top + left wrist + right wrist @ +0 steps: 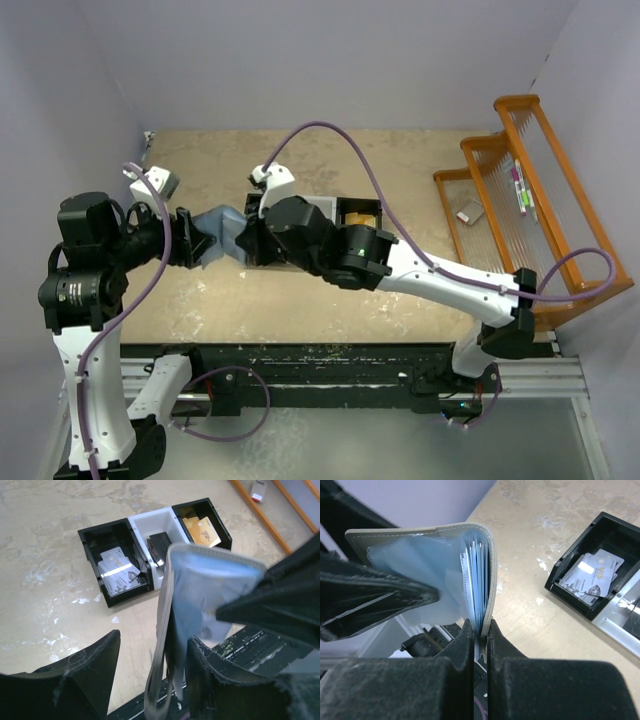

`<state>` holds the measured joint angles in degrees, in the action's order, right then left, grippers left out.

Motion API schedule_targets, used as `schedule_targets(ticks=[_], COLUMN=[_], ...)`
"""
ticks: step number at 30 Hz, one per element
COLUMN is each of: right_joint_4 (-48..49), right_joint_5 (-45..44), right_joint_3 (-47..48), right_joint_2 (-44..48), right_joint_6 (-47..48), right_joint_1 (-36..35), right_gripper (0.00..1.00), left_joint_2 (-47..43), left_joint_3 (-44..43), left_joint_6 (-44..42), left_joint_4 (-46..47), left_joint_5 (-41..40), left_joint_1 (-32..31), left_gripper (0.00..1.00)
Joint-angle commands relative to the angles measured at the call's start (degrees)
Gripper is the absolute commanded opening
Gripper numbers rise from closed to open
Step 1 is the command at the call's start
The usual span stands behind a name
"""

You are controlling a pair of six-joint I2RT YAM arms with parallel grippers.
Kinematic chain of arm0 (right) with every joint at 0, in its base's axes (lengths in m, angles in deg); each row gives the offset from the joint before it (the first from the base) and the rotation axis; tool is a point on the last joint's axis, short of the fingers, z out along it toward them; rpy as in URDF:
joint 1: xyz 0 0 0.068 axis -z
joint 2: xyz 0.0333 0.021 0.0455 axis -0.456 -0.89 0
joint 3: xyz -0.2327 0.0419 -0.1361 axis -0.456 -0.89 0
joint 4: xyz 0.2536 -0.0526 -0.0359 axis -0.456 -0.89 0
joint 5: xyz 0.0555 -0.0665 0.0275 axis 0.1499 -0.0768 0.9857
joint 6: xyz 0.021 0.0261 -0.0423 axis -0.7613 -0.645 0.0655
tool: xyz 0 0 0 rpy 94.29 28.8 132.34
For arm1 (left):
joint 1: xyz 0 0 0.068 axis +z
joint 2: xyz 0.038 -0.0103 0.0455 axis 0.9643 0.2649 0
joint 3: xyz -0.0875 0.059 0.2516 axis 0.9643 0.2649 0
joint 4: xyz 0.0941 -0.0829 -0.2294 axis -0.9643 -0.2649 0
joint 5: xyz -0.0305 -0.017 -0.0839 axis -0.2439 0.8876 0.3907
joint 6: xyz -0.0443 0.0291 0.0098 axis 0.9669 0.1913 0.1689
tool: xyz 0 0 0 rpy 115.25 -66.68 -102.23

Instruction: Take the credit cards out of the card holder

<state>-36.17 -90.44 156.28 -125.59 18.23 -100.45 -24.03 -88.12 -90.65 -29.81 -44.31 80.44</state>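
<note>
Beside the bin tray (343,206) the card holder (222,222) is held aloft for card removal
In the top view the holder is carried on the left arm's side of the tray, between the left gripper (198,240) and the right gripper (248,236); the tray is largely hidden there. In the left wrist view all three tray compartments are shown, credit cards (119,570) lying in each; the left gripper's fingers are spread, the holder's cover hanging between them with a gap on one side. In the right wrist view the right gripper is seen clenched on the holder's lower edge; whether any card sits inside cannot be told. Next, a card edge is judged to need finding and pinching
</note>
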Motion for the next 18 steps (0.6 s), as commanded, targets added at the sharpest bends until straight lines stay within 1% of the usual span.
schedule_targets(ticks=[1, 6, 12, 18], right_joint_4=[4.9, 6.6, 12.3, 17.1], right_joint_5=[4.7, 6.2, 10.6, 16.5], right_joint_3=[-3.5, -5.9, -10.6, -13.6], right_joint_2=[4.9, 7.4, 10.6, 12.0], right_joint_6=[-2.5, -2.3, -1.6, -1.0], right_joint_1=[2.9, 4.1, 4.6, 5.0], right_gripper=[0.0, 0.0, 0.0, 0.0], left_joint_2=[0.0, 0.3, 0.6, 0.7], left_joint_3=[-3.1, -3.7, -4.2, -4.4], left_joint_6=[-0.9, 0.5, 2.7, 3.8], left_joint_4=[-1.7, -1.4, 1.1, 1.3], left_joint_5=[3.9, 0.9, -3.9, -0.3], left_joint_1=[-0.1, -0.1, -0.1, -0.1], left_gripper=[0.56, 0.56, 0.55, 0.54])
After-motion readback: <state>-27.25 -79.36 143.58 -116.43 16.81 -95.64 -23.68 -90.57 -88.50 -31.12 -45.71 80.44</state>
